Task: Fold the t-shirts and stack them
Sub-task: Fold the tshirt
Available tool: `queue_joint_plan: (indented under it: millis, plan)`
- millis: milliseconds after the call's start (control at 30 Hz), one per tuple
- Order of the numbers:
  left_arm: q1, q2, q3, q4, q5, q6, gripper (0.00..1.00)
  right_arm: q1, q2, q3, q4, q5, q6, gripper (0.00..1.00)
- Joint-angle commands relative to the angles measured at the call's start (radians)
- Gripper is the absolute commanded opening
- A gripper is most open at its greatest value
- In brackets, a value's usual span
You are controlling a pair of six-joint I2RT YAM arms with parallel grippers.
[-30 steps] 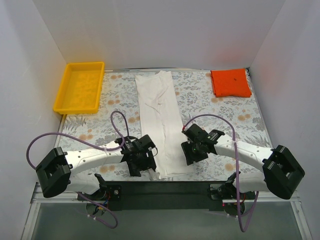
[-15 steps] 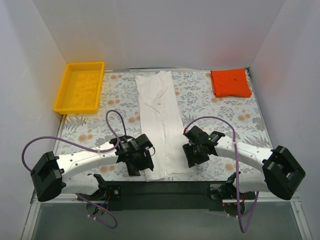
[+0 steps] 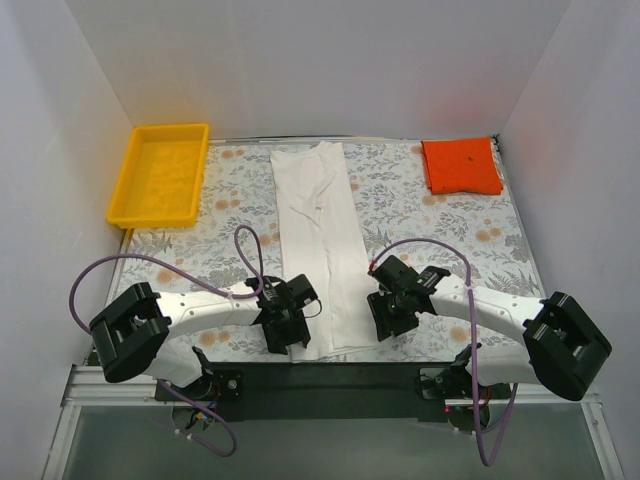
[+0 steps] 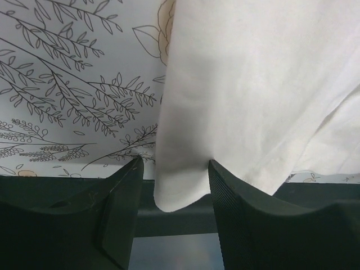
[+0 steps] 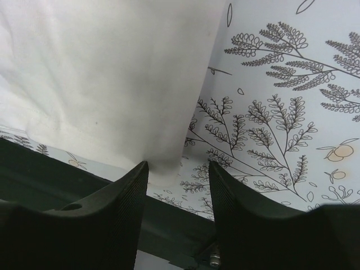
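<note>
The white t-shirt (image 3: 320, 240) lies folded into a long narrow strip down the middle of the table, with no print showing. My left gripper (image 3: 291, 333) is open at its near left corner. In the left wrist view that corner (image 4: 185, 169) sits between the fingers (image 4: 121, 208) and hangs over the table's front edge. My right gripper (image 3: 388, 318) is open at the near right corner. In the right wrist view the corner (image 5: 160, 163) lies against the left finger (image 5: 112, 214). The orange-red shirt (image 3: 460, 166) lies folded at the far right.
A yellow plastic tray (image 3: 128, 205) stands at the far left corner. The table has a floral cover (image 3: 440, 240). A dark metal rail (image 3: 330, 375) runs along the front edge, just below both grippers. White walls close in on both sides and the back.
The right gripper has moved nearer to the front edge, to the shirt's near right corner. The left one has moved down, toward the cloth. The shirt has not visibly moved.
</note>
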Motion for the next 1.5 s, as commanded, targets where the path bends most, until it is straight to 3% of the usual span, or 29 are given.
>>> queue_joint_plan:
  millis: [0,300,400,600,633,700,867,1033,1133,1300,1467]
  plan:
    - [-0.015,0.019,-0.016,0.030,-0.021,-0.011,0.47,-0.002,0.010,-0.047,0.030,-0.030,0.022,0.46]
    - [-0.065,0.103,-0.008,0.026,-0.024,-0.012,0.42,-0.002,0.030,-0.070,0.035,-0.059,0.025,0.42]
    - [-0.072,0.109,-0.008,0.025,-0.026,-0.011,0.36,0.000,0.040,-0.082,0.035,-0.073,0.022,0.36]
    - [-0.076,0.091,-0.001,-0.007,-0.024,-0.006,0.15,0.000,0.034,-0.095,0.030,-0.111,-0.001,0.04]
    - [-0.078,0.085,0.004,-0.012,-0.006,0.011,0.06,0.000,0.028,-0.093,0.021,-0.128,-0.003,0.01]
    - [-0.081,0.080,0.022,-0.039,0.011,0.029,0.00,0.000,0.016,-0.087,0.000,-0.148,-0.012,0.01]
    - [-0.118,0.048,0.030,-0.066,0.225,0.071,0.00,0.008,-0.044,-0.085,-0.098,-0.252,-0.032,0.01]
    - [-0.124,0.005,0.074,-0.101,0.295,0.117,0.01,0.008,-0.061,0.014,-0.241,-0.252,-0.078,0.01]
    - [-0.057,0.049,0.155,-0.122,0.266,0.195,0.01,-0.015,-0.023,0.158,-0.266,-0.170,-0.102,0.01]
    - [0.163,0.106,0.280,-0.121,0.194,0.357,0.01,-0.092,0.104,0.379,-0.260,-0.067,-0.194,0.01]
    - [0.342,0.235,0.490,-0.107,0.036,0.528,0.01,-0.156,0.255,0.578,-0.157,0.041,-0.279,0.01]
